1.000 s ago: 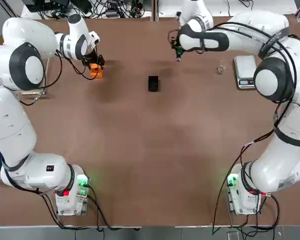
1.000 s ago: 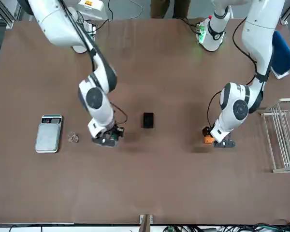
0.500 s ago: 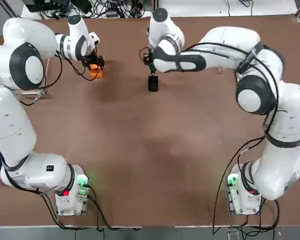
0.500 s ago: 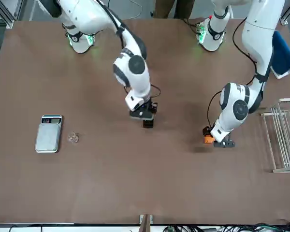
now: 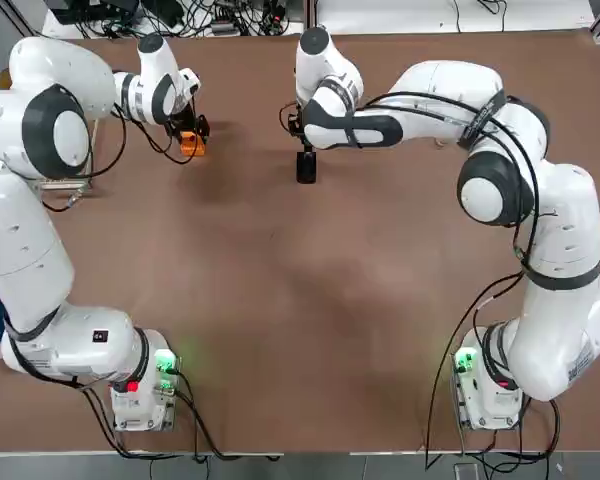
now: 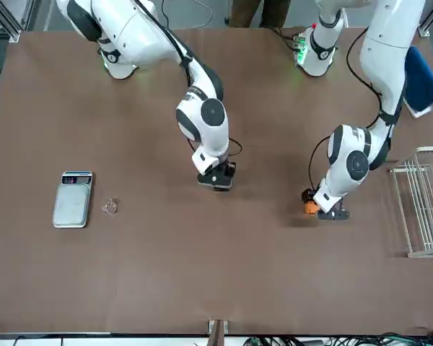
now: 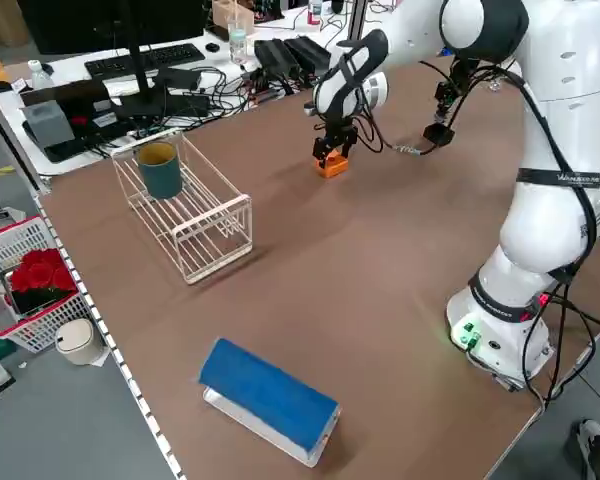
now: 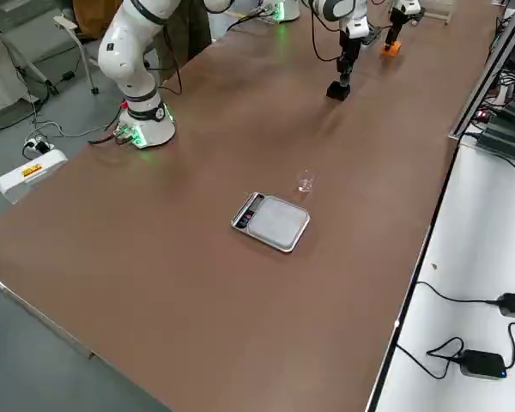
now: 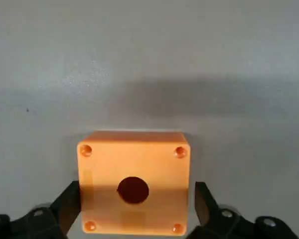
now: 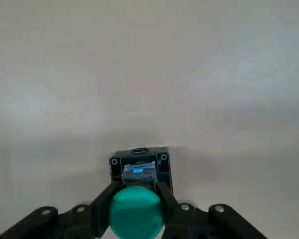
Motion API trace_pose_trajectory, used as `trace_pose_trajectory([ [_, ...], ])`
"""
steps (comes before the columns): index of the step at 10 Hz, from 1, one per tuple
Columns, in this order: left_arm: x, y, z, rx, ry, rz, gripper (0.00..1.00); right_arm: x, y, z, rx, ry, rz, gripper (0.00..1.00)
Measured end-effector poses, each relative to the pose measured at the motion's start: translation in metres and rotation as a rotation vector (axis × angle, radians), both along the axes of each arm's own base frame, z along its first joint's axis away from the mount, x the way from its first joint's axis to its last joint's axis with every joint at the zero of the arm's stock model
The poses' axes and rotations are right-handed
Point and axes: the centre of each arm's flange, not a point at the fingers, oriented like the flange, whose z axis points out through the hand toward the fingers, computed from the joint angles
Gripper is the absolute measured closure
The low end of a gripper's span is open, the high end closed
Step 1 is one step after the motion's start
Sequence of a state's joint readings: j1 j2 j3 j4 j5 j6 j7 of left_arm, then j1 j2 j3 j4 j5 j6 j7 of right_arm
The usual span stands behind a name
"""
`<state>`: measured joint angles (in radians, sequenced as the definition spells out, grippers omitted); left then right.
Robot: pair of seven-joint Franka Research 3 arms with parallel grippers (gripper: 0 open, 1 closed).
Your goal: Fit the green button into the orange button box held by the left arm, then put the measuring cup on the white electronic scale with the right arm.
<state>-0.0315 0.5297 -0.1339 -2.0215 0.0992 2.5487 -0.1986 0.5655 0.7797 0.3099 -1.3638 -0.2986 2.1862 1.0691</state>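
Right hand (image 10: 136,211) pinches round green button (image 10: 135,213) over square black block (image 10: 139,167).

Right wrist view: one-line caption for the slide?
Right gripper holding the round green-capped button just above a small open-topped black block on the bare table.

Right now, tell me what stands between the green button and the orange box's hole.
Nothing visible: bare brown table separates the right hand gripping the green-capped button from the orange plastic box, its round hole open.
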Motion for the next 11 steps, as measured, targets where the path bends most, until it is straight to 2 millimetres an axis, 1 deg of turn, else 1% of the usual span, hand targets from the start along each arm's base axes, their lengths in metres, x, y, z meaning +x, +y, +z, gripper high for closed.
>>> trace_pose_trajectory([
  [2,0.001,0.000,-0.004,-0.004,-0.009,0.000,0.04,-0.007,0.006,-0.009,-0.005,0.011,0.000,0.63],
  [6,0.000,-0.002,-0.007,-0.003,-0.010,-0.005,0.07,-0.020,0.019,-0.009,-0.002,0.014,-0.011,0.63],
  [7,0.001,-0.002,-0.007,-0.002,-0.011,-0.008,0.09,-0.020,0.019,-0.011,-0.009,0.011,-0.013,0.63],
  [8,0.001,-0.002,-0.007,-0.002,-0.012,-0.009,0.14,-0.019,0.017,-0.014,-0.017,0.004,-0.016,0.63],
  [11,0.002,-0.002,-0.006,-0.002,-0.013,-0.008,0.14,-0.012,0.011,-0.017,-0.024,0.003,-0.026,0.63],
])
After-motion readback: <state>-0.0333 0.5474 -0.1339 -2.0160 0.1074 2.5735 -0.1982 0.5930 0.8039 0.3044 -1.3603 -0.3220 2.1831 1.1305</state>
